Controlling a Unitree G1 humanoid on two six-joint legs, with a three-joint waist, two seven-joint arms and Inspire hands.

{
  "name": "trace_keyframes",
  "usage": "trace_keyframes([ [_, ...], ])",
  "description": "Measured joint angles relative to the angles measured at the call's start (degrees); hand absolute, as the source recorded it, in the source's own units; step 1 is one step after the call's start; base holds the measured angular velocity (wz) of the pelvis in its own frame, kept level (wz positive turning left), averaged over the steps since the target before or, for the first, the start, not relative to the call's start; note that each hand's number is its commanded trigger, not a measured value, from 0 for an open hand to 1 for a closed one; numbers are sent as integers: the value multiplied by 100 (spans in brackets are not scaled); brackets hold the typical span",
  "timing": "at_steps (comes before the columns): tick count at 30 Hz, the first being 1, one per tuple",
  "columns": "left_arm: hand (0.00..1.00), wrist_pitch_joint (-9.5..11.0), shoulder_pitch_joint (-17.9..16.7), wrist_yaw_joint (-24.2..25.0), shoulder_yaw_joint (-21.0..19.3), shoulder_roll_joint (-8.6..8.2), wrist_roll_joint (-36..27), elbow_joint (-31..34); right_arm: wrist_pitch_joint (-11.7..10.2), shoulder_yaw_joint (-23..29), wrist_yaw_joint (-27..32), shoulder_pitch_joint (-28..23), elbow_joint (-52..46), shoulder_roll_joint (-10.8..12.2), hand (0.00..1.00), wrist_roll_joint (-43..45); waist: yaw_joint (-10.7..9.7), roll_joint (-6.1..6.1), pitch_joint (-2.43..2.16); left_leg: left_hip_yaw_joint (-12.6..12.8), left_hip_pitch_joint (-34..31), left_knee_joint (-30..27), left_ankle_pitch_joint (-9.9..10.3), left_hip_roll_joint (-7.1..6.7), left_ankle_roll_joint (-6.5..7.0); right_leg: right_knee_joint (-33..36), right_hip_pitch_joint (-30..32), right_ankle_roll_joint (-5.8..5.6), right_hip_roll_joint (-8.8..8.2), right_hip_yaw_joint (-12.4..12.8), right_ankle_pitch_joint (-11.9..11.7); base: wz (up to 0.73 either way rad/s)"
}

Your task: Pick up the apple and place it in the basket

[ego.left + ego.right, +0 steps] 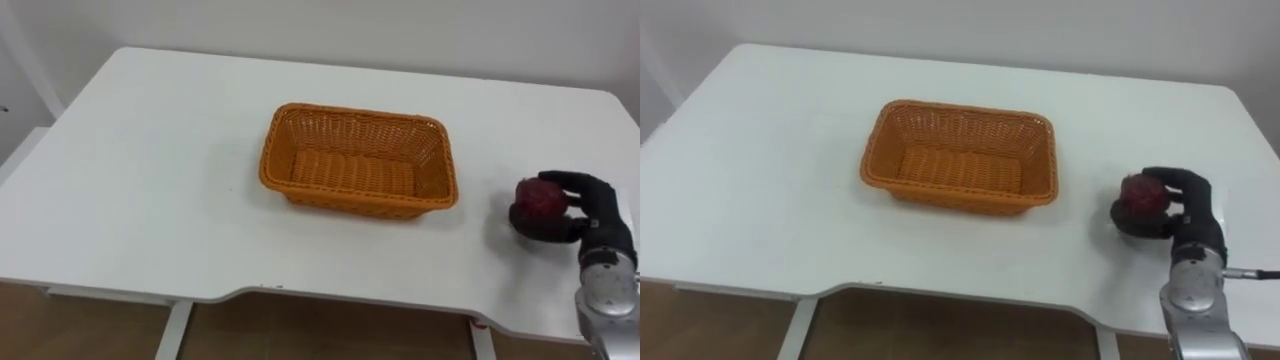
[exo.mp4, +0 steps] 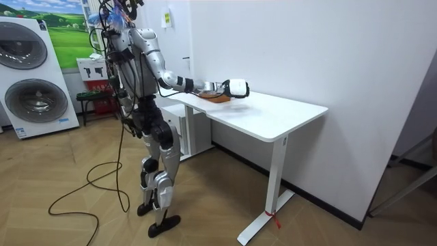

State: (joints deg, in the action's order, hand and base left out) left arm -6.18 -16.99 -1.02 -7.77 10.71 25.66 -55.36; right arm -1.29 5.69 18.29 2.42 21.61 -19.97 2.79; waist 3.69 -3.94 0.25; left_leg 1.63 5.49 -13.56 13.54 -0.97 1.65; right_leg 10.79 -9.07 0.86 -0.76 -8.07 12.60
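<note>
- Left eye view: the white tabletop (image 1: 150,170) carries an orange wicker basket (image 1: 352,203), upright, about mid-table.
- Left eye view: the right robot hand (image 1: 588,207) comes in from the near right corner. Its dark fingers are curled round the red apple (image 1: 540,197).
- Left eye view: the apple sits right of the basket, well apart from it and outside it, low over the tabletop. It is held clear of the surface.
- Right eye view: same layout. Fingers arch over the apple's far side, the thumb closes in from the near side, and the fruit's top shows between them.
- Room view: the robot stands upright at the tabletop's long front side, right arm stretched out over the surface, the basket just beside its hand. A washing machine (image 2: 31,96) stands behind it on the room view's left.
</note>
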Motion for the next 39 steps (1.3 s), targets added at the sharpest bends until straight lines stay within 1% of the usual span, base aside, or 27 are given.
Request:
trace_keyframes([
  [2, 0, 7, 3, 0, 2, -5, -2, -7, -48, -4, 83, -1, -295, 0, 100, 0, 22, -42, 11, 0, -1, 0, 0, 0, 0, -6, 0, 0, 0, -3, 0, 0],
  [3, 0, 15, 2, 0, 1, -4, -1, -37, -53, -13, 124, -3, -468, 0, 100, 39, 73, -78, 32, 1, -7, 0, 0, -1, 0, -6, 3, 0, 0, -5, 0, 0],
  [4, 0, 16, 1, 1, 1, -4, -1, -45, -52, -14, 138, -4, -547, 0, 100, 97, 84, -94, 39, 3, -17, -1, 0, -1, 0, -6, 10, 0, 1, -4, 0, 0],
  [5, 0, 18, 13, 9, 4, -6, -1, -48, -50, -14, 163, -5, -719, 1, 100, 264, 108, -118, 39, 4, -51, -2, 0, -2, 0, -5, 39, 0, -1, -3, 0, 0],
  [6, 0, 15, 14, 27, 4, -8, -1, -48, -48, -14, 166, -5, -928, 1, 100, 395, 115, -134, 19, 6, -103, -4, 0, -3, 0, 1, 86, -1, -3, -3, -1, 0],
  [7, 0, 12, 11, 36, 4, -8, 0, -48, -48, -14, 168, -5, -1036, 1, 100, 475, 120, -134, 19, 2, -120, -6, 0, -3, 0, 0, 95, -3, -3, -8, -3, 4],
  [9, 0, 9, 19, 44, -1, -7, 3, -37, -49, -21, 175, -5, -1379, 1, 100, 709, 140, -121, 9, -14, -133, -5, 0, -5, 0, -1, 99, -5, -6, -36, -5, 5],
  [11, 0, 12, 16, 44, 13, -7, 3, -38, -50, -96, 178, 3, -1583, 1, 100, 716, 158, -104, 5, -16, -129, 3, 0, -2, 0, -5, 99, -5, -3, -43, -5, 0],
  [15, 0, 12, 5, 46, 138, -19, 16, -45, -48, -481, 147, 11, -1932, 16, 100, 969, 168, -30, -33, -14, -121, 6, -2, -2, -1, -4, 99, -6, -2, -43, -5, 0],
  [16, 0, 11, 9, 44, 140, -28, 13, -53, -45, -533, 138, 11, -1996, 16, 100, 1030, 162, -23, -35, -15, -120, 6, -2, -2, -1, -5, 99, -6, -2, -40, -5, 0],
  [19, 0, 1, 118, 26, 243, -59, 9, -215, -43, -740, 43, 11, -2328, 16, 100, 1132, 171, 4, -21, -16, -123, 2, -2, -1, -1, -7, 97, -5, 1, -22, -5, 0],
  [21, 0, -7, 185, 24, 257, -113, 8, -260, -46, -872, -12, 11, -2555, 16, 100, 1126, 171, 11, -16, -16, -125, -3, -2, -2, -1, -6, 95, -5, 0, -3, -5, 0],
  [22, 0, -7, 186, 24, 264, -114, 9, -260, -46, -891, -50, 11, -2588, 16, 100, 1125, 171, 10, -17, -17, -126, -4, -2, -2, -1, -6, 95, -5, 0, 0, -5, 0],
  [24, 0, -6, 195, 25, 368, -114, 11, -260, -46, -910, -183, 12, -2711, 17, 100, 1126, 177, 35, -2, -17, -125, -9, -2, -4, -1, -5, 91, -4, -2, 5, -6, 0],
  [25, 0, -6, 196, 26, 376, -115, 11, -260, -46, -912, -206, 12, -2724, 17, 100, 1121, 188, 40, 1, -17, -125, -9, -2, -4, -1, -4, 90, -4, -3, 4, -6, 0],
  [26, 0, -6, 205, 26, 375, -112, 23, -259, -44, -944, -233, 11, -2727, 14, 100, 1122, 249, 51, 4, -13, -123, -6, -2, -2, -1, -3, 97, -3, 2, 15, -6, -4],
  [27, 0, -6, 226, 26, 373, -108, 23, -259, -44, -975, -294, 11, -2727, 15, 92, 1128, 267, 55, 5, -21, -136, -2, -2, 3, -1, -3, 111, 2, 8, 13, -10, -3],
  [28, 0, -5, 240, 25, 373, -107, 23, -259, -45, -995, -322, 11, -2727, 15, 56, 1129, 276, 56, 5, -26, -148, 2, -2, 6, -2, -3, 118, 5, 10, 13, -11, 0],
  [29, 0, 1, 259, 25, 375, -107, 22, -254, -45, -1053, -366, 11, -2727, 15, 0, 1128, 296, 58, 3, -28, -178, 4, -1, 13, -3, -4, 135, 10, 15, 13, -14, 4],
  [33, 0, 23, 270, 25, 436, -109, 14, -253, -45, -1184, -584, 12, -2726, 16, 0, 1133, 328, 70, -2, -26, -201, -14, -4, 12, -8, -6, 166, 12, 14, 2, -16, 1],
  [39, 0, 28, 297, 11, 467, -108, 12, -227, -45, -1351, -647, 31, -2725, 16, 0, 1137, 428, 84, -3, -31, -185, -5, -5, 8, -8, -18, 160, 12, 12, 6, -16, 0],
])
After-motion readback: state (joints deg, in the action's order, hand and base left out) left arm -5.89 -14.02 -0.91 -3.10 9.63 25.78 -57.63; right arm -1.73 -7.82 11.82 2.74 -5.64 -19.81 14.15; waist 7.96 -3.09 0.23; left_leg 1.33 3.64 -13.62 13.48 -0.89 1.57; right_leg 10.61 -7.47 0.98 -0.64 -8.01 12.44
